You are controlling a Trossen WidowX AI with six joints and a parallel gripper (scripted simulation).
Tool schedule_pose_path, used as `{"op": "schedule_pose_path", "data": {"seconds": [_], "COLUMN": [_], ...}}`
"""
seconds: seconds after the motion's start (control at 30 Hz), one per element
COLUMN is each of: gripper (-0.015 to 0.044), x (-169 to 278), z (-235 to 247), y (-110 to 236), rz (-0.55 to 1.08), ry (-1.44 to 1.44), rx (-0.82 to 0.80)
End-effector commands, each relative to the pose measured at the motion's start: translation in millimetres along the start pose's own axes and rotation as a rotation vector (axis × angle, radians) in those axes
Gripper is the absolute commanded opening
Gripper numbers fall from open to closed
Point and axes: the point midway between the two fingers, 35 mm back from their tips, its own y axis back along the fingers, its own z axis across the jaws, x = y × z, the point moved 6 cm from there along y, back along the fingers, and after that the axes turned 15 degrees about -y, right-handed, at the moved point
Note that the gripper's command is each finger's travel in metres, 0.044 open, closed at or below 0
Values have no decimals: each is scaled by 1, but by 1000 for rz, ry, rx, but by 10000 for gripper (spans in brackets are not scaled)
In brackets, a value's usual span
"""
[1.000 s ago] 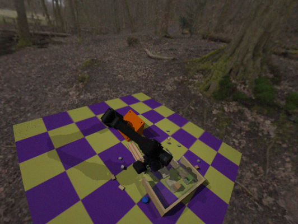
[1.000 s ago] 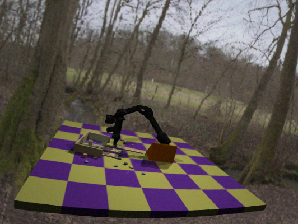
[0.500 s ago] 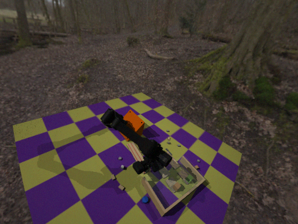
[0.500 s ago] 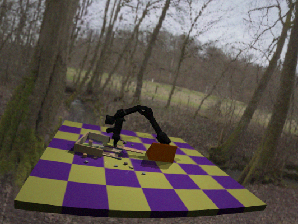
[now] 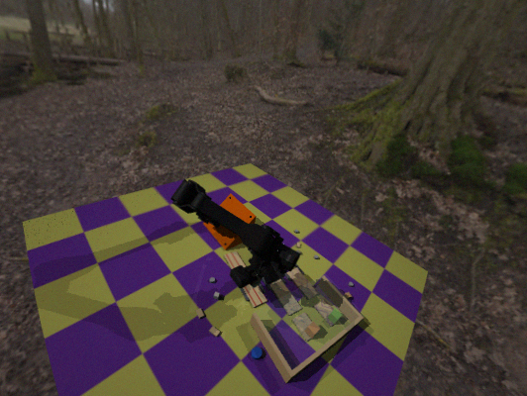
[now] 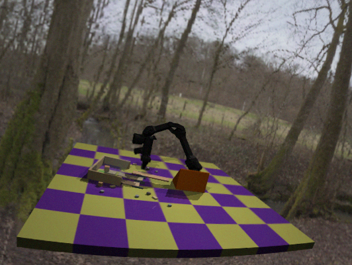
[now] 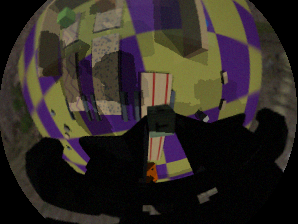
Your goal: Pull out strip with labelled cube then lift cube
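Observation:
My gripper (image 5: 249,288) (image 6: 144,165) (image 7: 158,116) points down at the board and has its fingers around a dark cube over the red-and-tan striped strip (image 5: 236,260) (image 6: 153,175) (image 7: 158,91), which lies flat just outside the open side of the wooden frame (image 5: 277,357) (image 6: 99,177) (image 7: 188,12). Several grey and brown strips (image 5: 288,299) (image 7: 107,63) run into the frame beside it. A green cube (image 5: 336,315) (image 7: 64,16) and a tan cube (image 5: 312,329) sit on strips inside the frame. I cannot read any label.
An orange block (image 5: 233,210) (image 6: 190,180) stands by the arm's base. A blue disc (image 5: 257,352) lies at the frame's near corner. Small pebbles and bits (image 5: 213,280) (image 6: 147,193) are scattered on the checkered board (image 5: 99,277) (image 6: 198,228).

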Motion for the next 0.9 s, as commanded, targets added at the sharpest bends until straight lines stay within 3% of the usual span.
{"op": "schedule_pose_path", "data": {"seconds": [0.0, 0.53, 0.87], "gripper": [0, 0, 0], "x": [12, 53, 53], "z": [-3, -6, -6], "y": [8, 9, 44], "rz": [-2, 0, 1], "ry": [-7, -5, -5], "rx": [-3, -3, -4]}}
